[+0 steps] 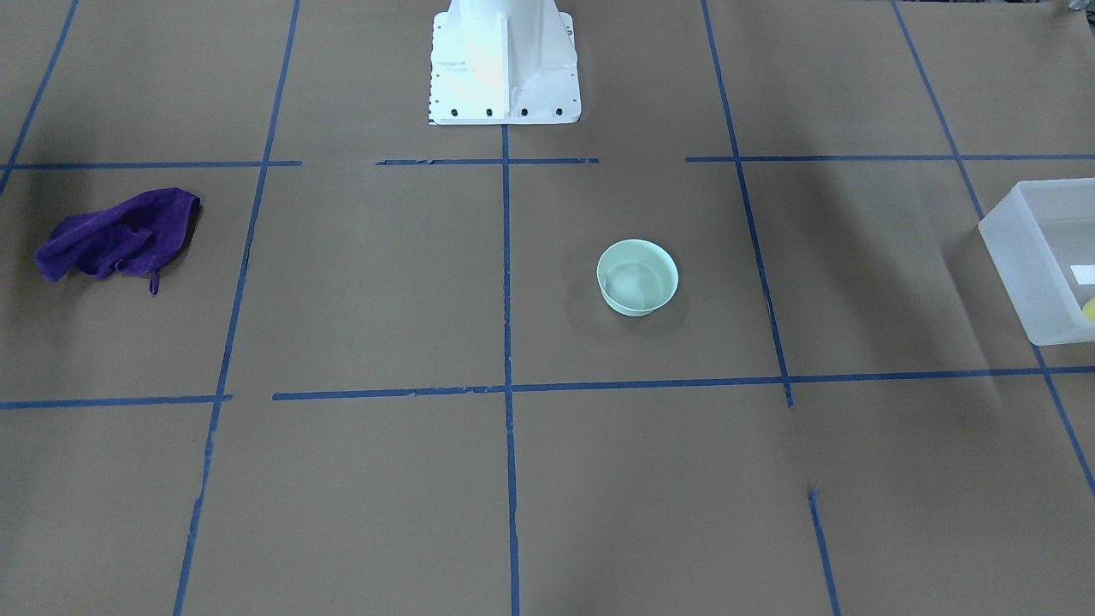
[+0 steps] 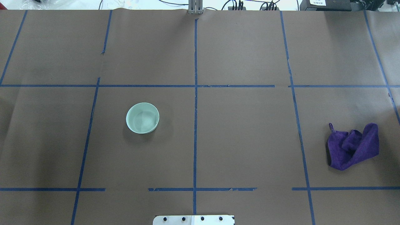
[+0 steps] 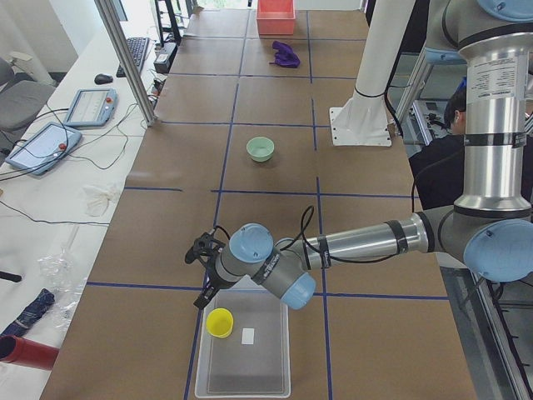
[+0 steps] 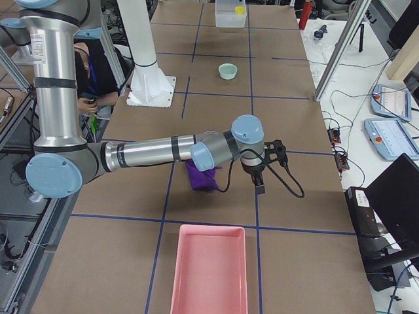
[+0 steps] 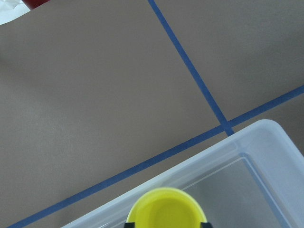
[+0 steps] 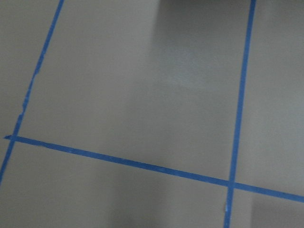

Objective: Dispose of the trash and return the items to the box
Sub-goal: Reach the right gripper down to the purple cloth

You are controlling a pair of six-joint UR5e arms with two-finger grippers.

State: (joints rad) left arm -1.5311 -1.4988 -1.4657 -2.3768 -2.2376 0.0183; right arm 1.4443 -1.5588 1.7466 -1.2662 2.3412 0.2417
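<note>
Cup [image 5: 164, 209] is inside box [image 5: 266, 142]; left gripper [image 5: 165, 224] straddles it, held or released unclear. Bowl [image 2: 142, 118] well apart from box, not yet returned. Right gripper [image 4: 260, 186]: can't tell.

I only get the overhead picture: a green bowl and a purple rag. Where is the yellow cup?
Observer: The yellow cup sits inside the frosted tub, past your picture's left edge.
Kid: Is an arm near it?
Observer: Yes. The left gripper hangs over it, jaws on either side of the rim. I cannot tell whether they grip.
Kid: And the other arm?
Observer: The right gripper hangs above the table at the end with the purple rag, where a pink tray lies too.
</note>
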